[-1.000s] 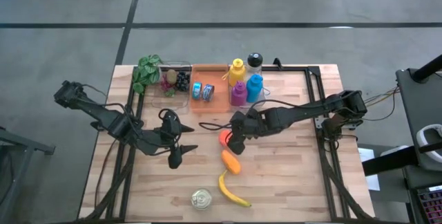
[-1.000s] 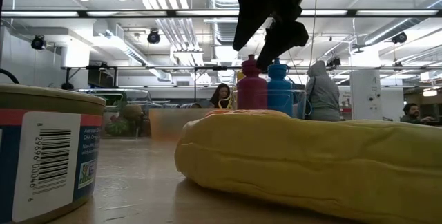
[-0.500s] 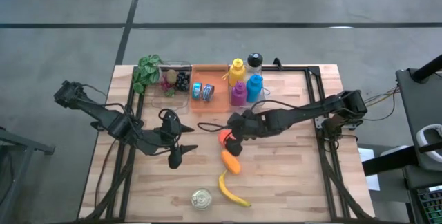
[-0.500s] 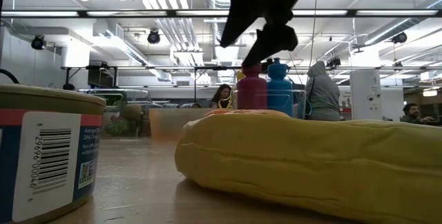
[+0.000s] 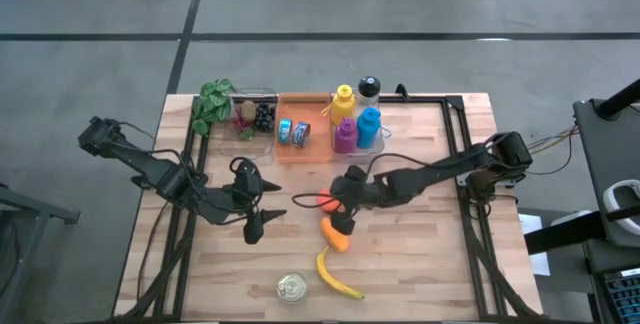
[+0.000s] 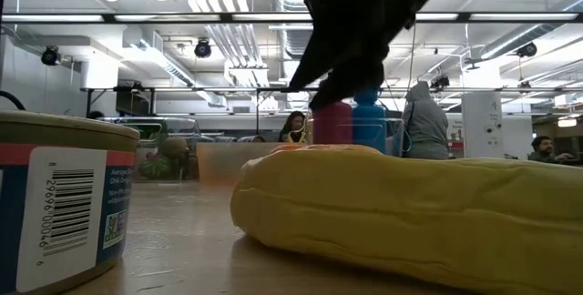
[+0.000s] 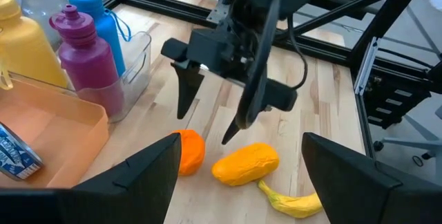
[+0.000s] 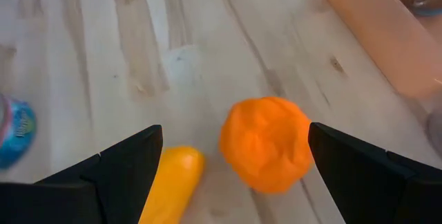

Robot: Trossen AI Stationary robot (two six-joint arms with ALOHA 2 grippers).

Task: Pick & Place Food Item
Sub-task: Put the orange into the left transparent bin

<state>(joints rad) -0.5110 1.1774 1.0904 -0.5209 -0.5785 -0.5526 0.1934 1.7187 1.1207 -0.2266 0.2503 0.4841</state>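
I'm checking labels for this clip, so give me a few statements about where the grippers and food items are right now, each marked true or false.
1. The right gripper is open, above the orange and the mango. True.
2. The right gripper already holds the orange. False: the orange lies on the table, with the fingers apart above it.
3. The banana lies near the tin can. True.
4. The left gripper is shut on the mango. False: it is open and holds nothing, off to the left of the food.
5. The purple bottle lies flat on the table. False: it stands upright in a clear bin beside the blue bottle.
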